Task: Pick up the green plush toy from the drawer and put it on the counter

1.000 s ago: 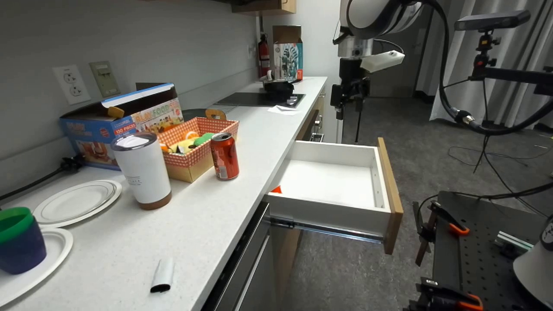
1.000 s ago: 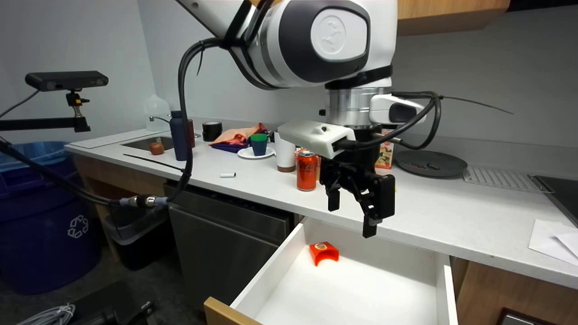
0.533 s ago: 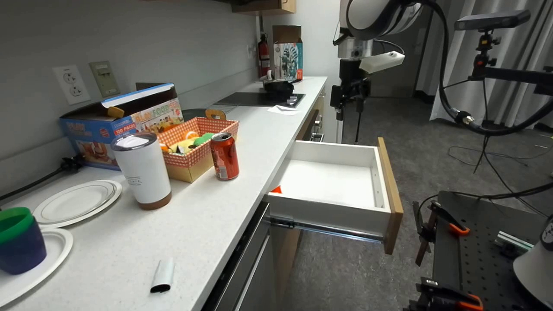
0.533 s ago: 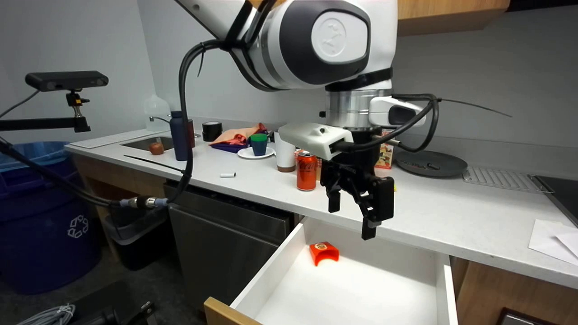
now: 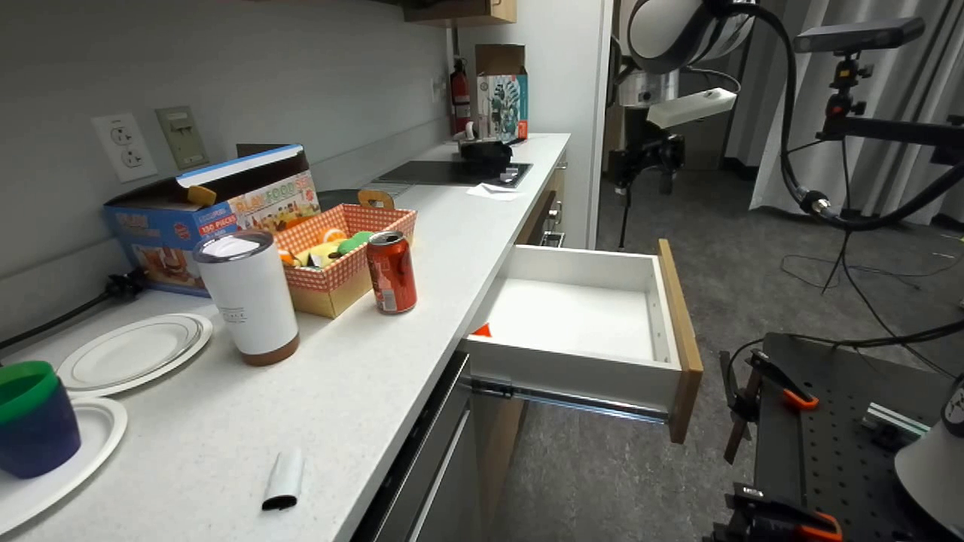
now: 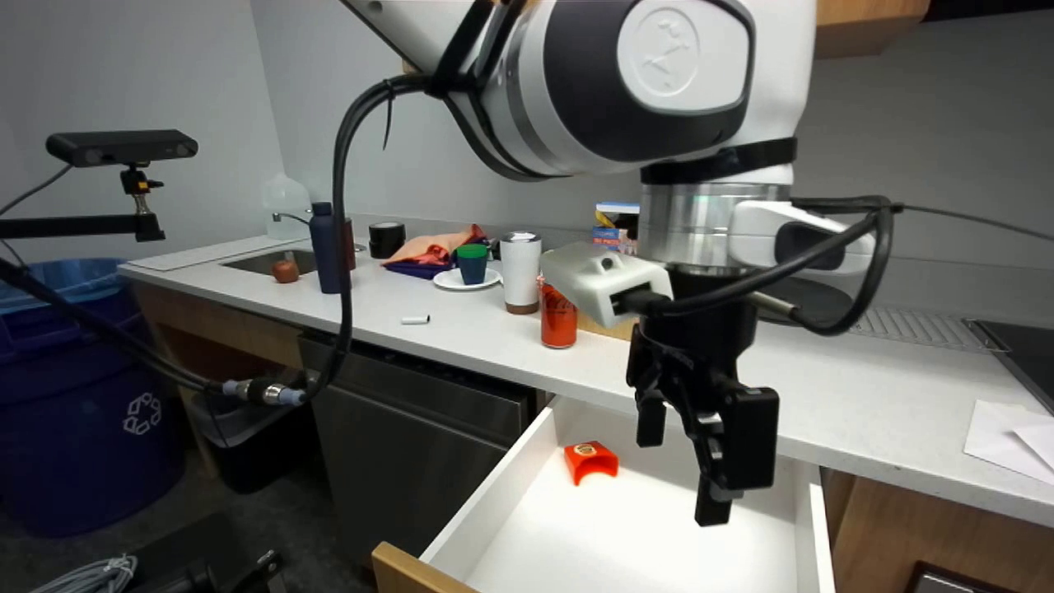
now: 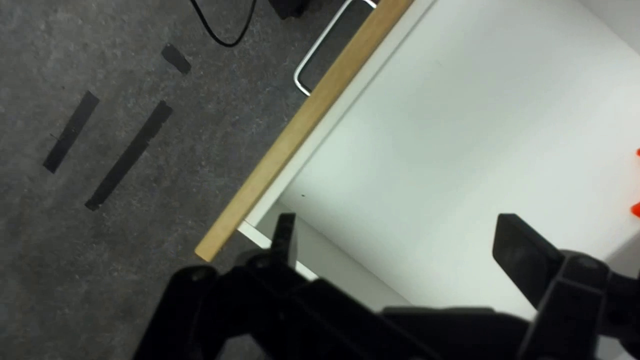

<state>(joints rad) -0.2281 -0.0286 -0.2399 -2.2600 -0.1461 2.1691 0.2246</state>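
The drawer (image 5: 580,370) is pulled out from the counter (image 5: 331,406). Its white inside and wooden front edge (image 7: 300,135) show in the wrist view. A red-orange piece (image 6: 589,461) lies in its back corner. No green toy shows in the drawer. A bright green lump (image 5: 354,242) sits in the checked basket on the counter; I cannot tell whether it is the green plush toy. My gripper (image 6: 682,465) hangs above the drawer, in front of the counter edge. In the wrist view the gripper's fingers (image 7: 403,240) are wide apart with nothing between them.
A red can (image 5: 392,272), a white tumbler (image 5: 248,301) and the checked basket (image 5: 324,292) stand on the counter near its edge. A green-and-blue cup (image 5: 34,421), plates (image 5: 143,354) and a small white tube (image 5: 285,482) lie farther along.
My gripper has moved away from the counter, outward over the drawer, and looks turned a little. It stays open. The drawer and the things on the counter have not moved.
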